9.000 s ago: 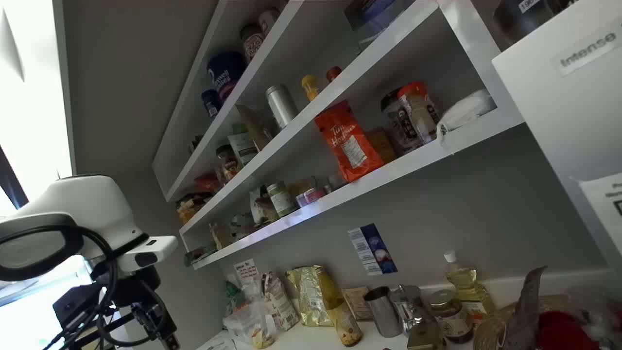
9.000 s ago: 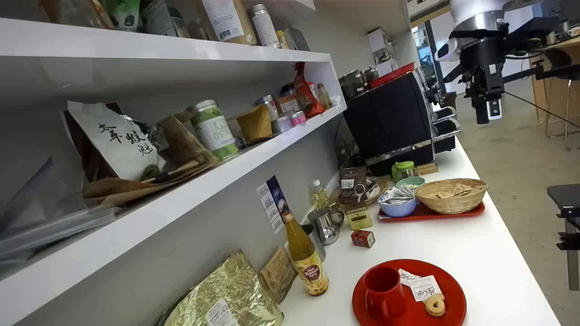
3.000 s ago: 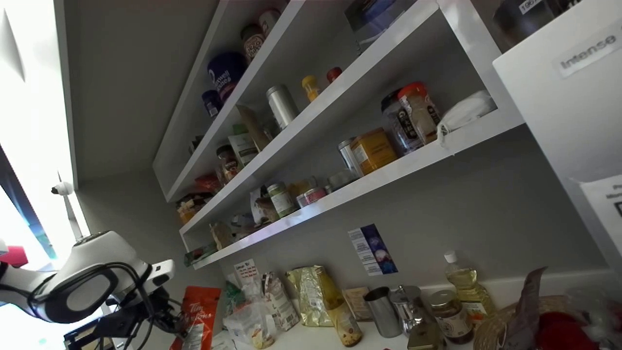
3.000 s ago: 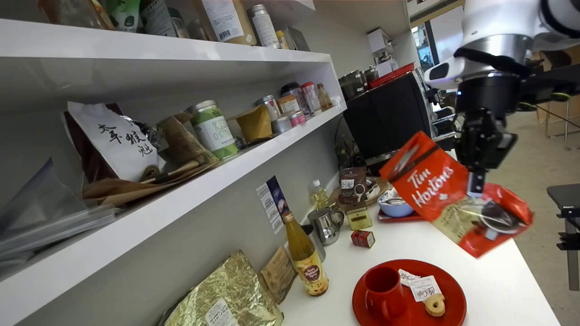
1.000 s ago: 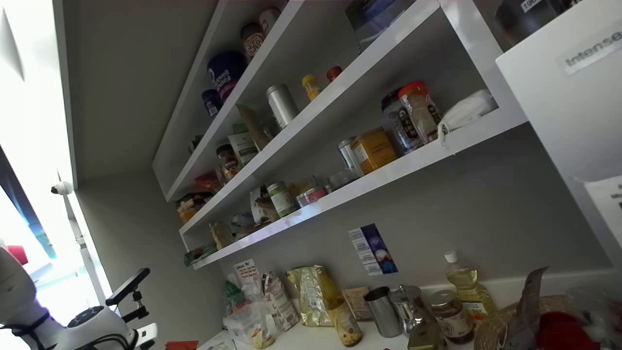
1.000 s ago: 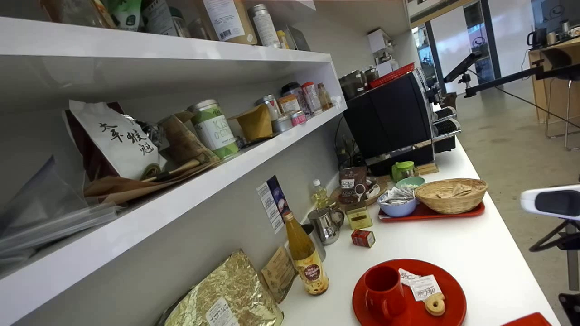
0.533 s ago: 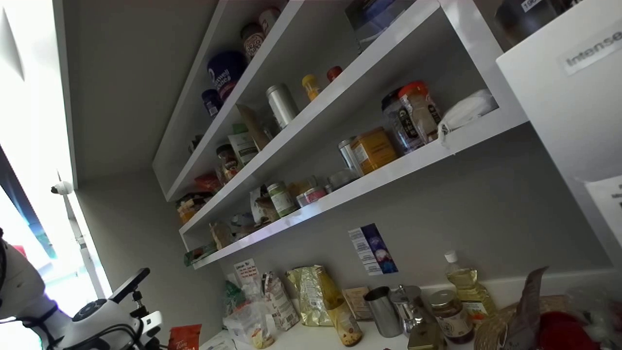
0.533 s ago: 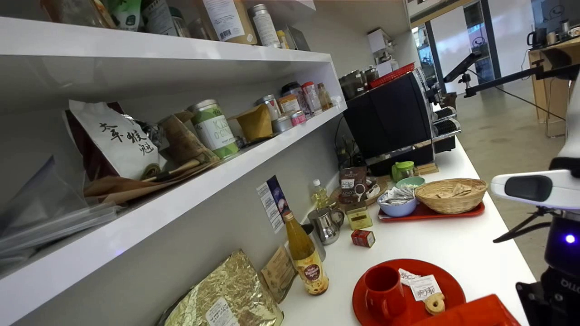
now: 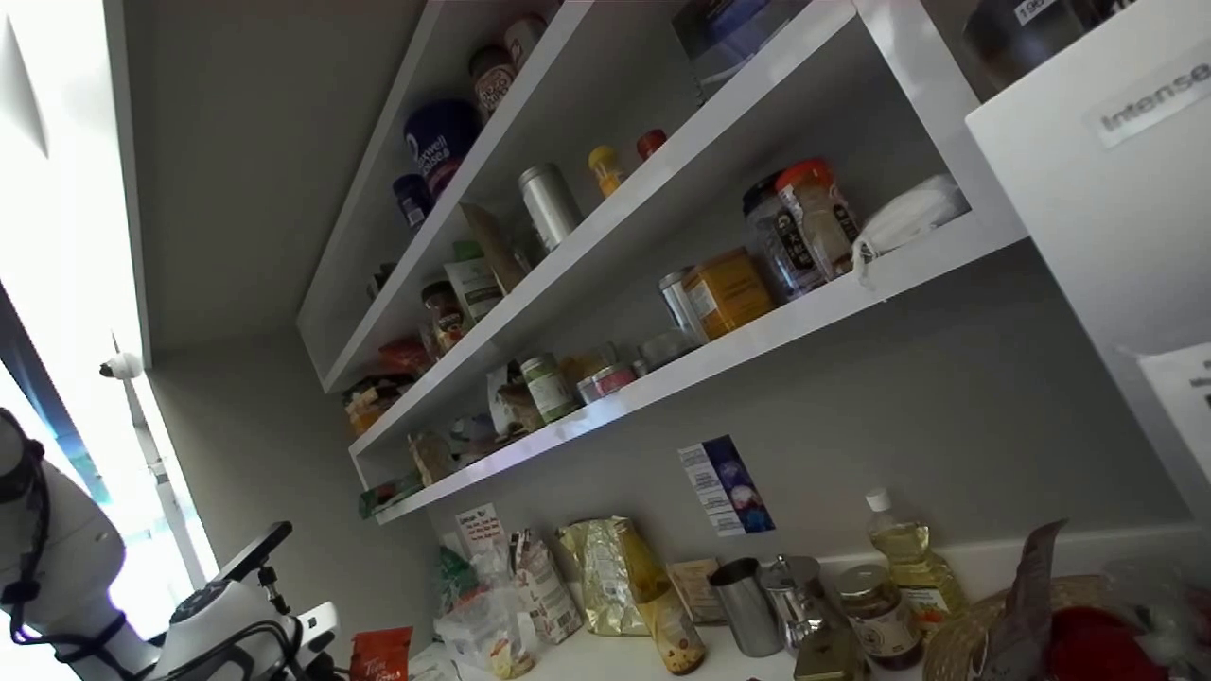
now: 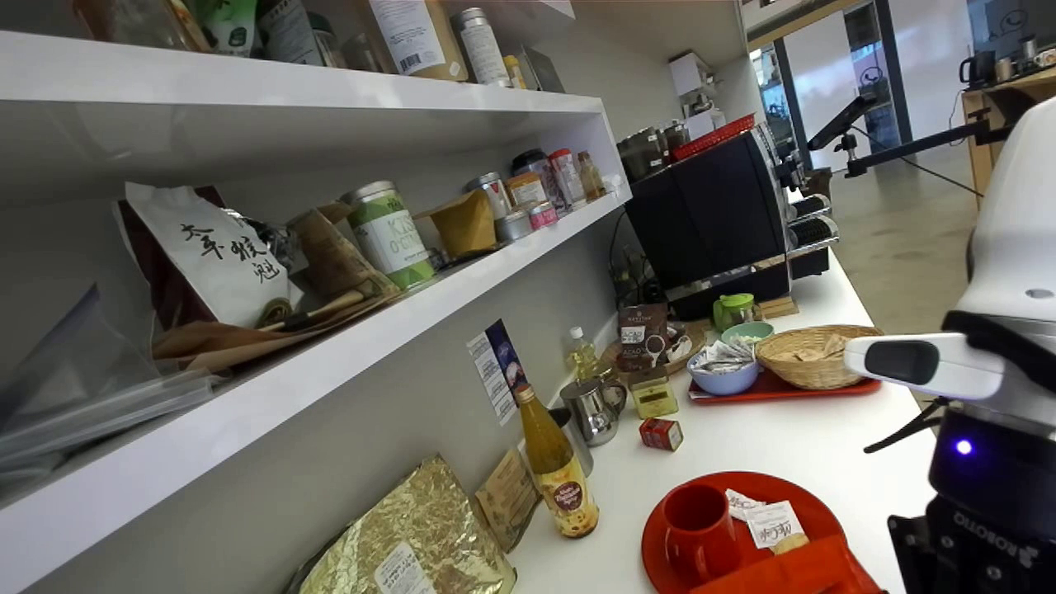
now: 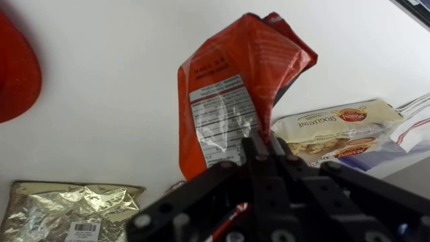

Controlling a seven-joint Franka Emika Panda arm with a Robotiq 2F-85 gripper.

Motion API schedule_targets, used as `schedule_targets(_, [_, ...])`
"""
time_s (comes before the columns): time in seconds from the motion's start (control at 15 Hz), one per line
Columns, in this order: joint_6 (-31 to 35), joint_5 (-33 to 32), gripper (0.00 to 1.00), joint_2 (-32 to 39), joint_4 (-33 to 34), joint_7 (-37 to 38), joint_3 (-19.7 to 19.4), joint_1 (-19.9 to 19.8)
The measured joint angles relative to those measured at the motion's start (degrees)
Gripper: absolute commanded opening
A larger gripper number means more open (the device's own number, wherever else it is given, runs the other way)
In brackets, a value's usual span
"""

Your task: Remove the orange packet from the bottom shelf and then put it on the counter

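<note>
The gripper [image 11: 267,143] is clamped on the orange packet [image 11: 228,90], which is held over the counter [image 11: 111,111]; it is not yet touched down. The packet is now removed from the bottom shelf [image 10: 396,328] and, since a moment ago, is brought nearer the wall [image 10: 388,421]; only lowering and release are judged left.

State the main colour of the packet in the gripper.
The packet is orange-red, clearest in the wrist view.

Mid-frame, orange packet [image 11: 228,90] pinched by the pincer [image 11: 267,140].
A foil bag [image 11: 72,210] is seen at lower left, a Marini pack [image 11: 339,129] at right, a cropped red object [image 11: 16,70] at upper left.
</note>
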Motion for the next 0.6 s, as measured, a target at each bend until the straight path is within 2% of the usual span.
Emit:
schedule_targets(0.27, [1.1, -9.4, 0.01, 0.3, -1.4, 7.8, -0.1, -6.6])
schedule_targets(0.6, [8.0, -17.7, 0.01, 3.8, -1.4, 10.5, 0.9, -13.6])
